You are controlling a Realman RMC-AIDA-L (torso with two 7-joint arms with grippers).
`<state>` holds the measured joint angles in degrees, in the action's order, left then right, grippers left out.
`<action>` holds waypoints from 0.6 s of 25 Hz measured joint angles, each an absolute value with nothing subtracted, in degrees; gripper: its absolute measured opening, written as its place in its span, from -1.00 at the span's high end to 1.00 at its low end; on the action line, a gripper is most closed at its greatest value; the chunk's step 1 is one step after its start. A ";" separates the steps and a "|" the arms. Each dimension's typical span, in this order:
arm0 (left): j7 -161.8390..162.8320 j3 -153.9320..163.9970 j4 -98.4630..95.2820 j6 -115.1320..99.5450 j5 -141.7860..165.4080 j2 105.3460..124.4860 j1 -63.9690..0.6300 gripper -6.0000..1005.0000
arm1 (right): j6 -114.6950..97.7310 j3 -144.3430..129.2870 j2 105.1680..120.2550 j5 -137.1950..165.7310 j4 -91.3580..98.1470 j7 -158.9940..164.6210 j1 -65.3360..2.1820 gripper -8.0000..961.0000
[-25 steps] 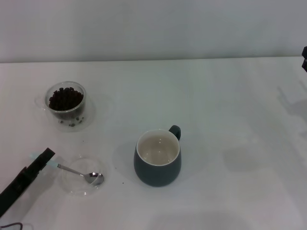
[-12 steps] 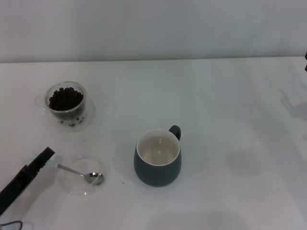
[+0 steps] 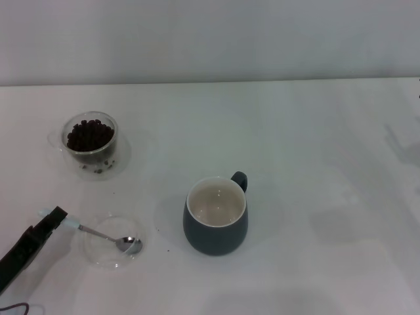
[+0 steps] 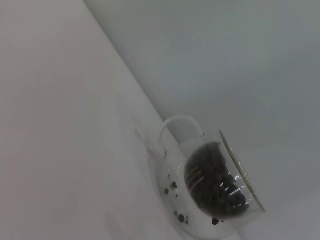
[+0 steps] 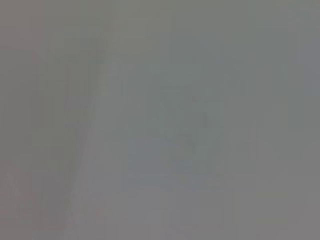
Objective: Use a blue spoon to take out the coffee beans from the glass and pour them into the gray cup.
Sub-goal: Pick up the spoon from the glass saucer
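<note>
The blue spoon lies on the table with its silver bowl in a shallow clear dish and its pale blue handle pointing left. My left gripper is low at the front left, its black tip over the handle's end. The glass with the coffee beans stands at the far left. It also shows in the left wrist view, with the beans heaped inside. The gray cup stands in the middle with its cream inside showing. My right gripper is out of view.
The white table runs back to a pale wall. A few stray beans lie in the glass's double wall near its base. The right wrist view shows only a blank grey surface.
My left gripper has closed further over the end of the spoon's handle. The spoon has not moved. The right arm has almost left the head view's right edge.
</note>
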<state>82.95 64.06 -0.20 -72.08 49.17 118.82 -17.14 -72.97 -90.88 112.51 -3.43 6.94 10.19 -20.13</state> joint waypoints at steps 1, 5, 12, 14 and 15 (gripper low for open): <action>83.34 64.10 -0.28 -72.11 49.19 118.80 -17.13 0.48 | -73.06 -90.88 112.53 -3.43 6.94 10.20 -20.05 -0.55; 83.14 64.23 -0.67 -72.82 49.30 118.64 -16.84 0.70 | -73.22 -90.87 112.62 -3.43 6.94 10.19 -19.70 -0.55; 82.75 64.19 -7.70 -76.12 49.28 118.65 -12.08 0.72 | -73.26 -90.87 112.79 -3.40 6.94 10.05 -19.66 -0.55; 82.75 64.18 -8.07 -76.50 49.28 118.62 -11.82 0.72 | -73.26 -90.87 112.82 -3.32 6.94 10.01 -19.62 -0.55; 82.58 64.08 -8.36 -77.15 49.27 118.52 -11.51 0.73 | -73.26 -90.87 112.85 -3.29 6.94 9.96 -19.62 -0.55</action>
<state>82.58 64.08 -8.36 -77.15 49.27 118.52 -11.51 -73.26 -90.87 112.85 -3.29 6.94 9.96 -19.62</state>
